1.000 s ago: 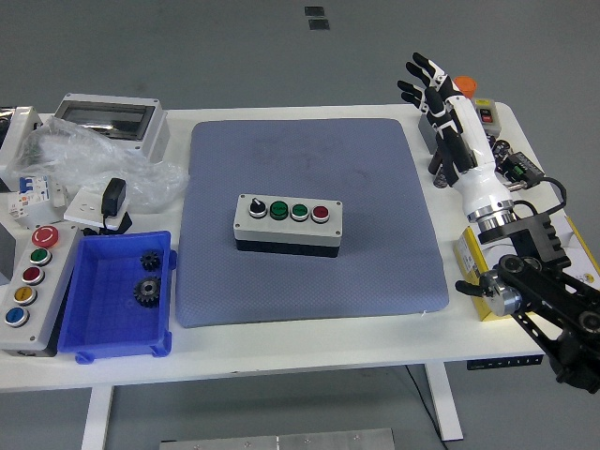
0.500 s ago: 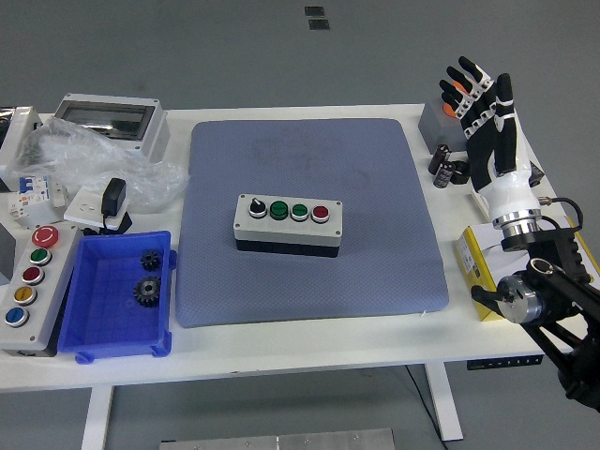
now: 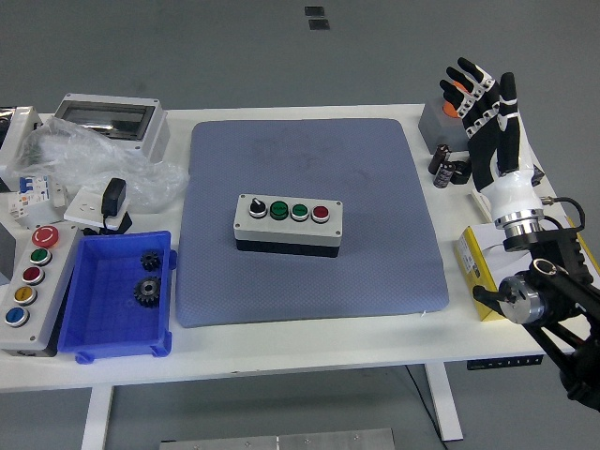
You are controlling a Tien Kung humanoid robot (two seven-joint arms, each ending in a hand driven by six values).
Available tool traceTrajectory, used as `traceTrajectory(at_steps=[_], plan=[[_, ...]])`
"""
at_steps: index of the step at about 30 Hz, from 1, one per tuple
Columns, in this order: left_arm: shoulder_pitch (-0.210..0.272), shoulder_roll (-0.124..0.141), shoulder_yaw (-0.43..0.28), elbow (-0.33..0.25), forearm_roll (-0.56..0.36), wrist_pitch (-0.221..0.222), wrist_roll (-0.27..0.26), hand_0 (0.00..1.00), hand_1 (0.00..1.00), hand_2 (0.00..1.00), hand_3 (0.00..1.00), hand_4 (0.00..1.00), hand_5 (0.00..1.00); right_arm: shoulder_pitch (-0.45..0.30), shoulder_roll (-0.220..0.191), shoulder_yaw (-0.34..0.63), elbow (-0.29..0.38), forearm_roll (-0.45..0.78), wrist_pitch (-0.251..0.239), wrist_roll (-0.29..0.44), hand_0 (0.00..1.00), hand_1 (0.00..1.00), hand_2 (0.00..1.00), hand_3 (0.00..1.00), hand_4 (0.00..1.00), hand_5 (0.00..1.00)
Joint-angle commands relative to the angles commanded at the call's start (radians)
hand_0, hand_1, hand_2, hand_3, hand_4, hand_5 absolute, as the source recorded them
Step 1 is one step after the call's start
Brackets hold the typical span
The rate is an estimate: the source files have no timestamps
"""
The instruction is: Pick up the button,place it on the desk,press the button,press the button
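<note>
A grey button box [image 3: 288,225] with a black switch and green, green and red buttons lies flat in the middle of the blue mat [image 3: 305,169]. My right hand [image 3: 486,108] is raised at the table's right side, far from the box, fingers spread and holding nothing. It partly hides a small grey box with an orange button [image 3: 441,117] behind it. My left arm is out of view.
A second control box with several coloured buttons [image 3: 31,281] sits at the left edge beside a blue bin [image 3: 94,328] holding two gears. Plastic bags, a grey enclosure [image 3: 108,120] and a charger [image 3: 112,202] crowd the back left. A yellow box [image 3: 473,267] lies under my right forearm.
My right hand swung from leaning left over the table's corner to upright further right a second ago; in the last half second it barely shifted. The button box has not moved.
</note>
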Motion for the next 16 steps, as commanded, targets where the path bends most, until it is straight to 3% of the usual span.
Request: traceTrajectory(at_steps=[16], plan=[[0.003, -0.005, -0.011, 0.000, 0.010, 0.000, 0.011, 0.618, 0.665, 0.632, 0.649, 0.725, 0.499, 0.010, -0.001, 0.008, 0.010, -0.005, -0.001, -0.005, 0.897, 0.799, 0.814, 0.802, 0.998, 0.998]])
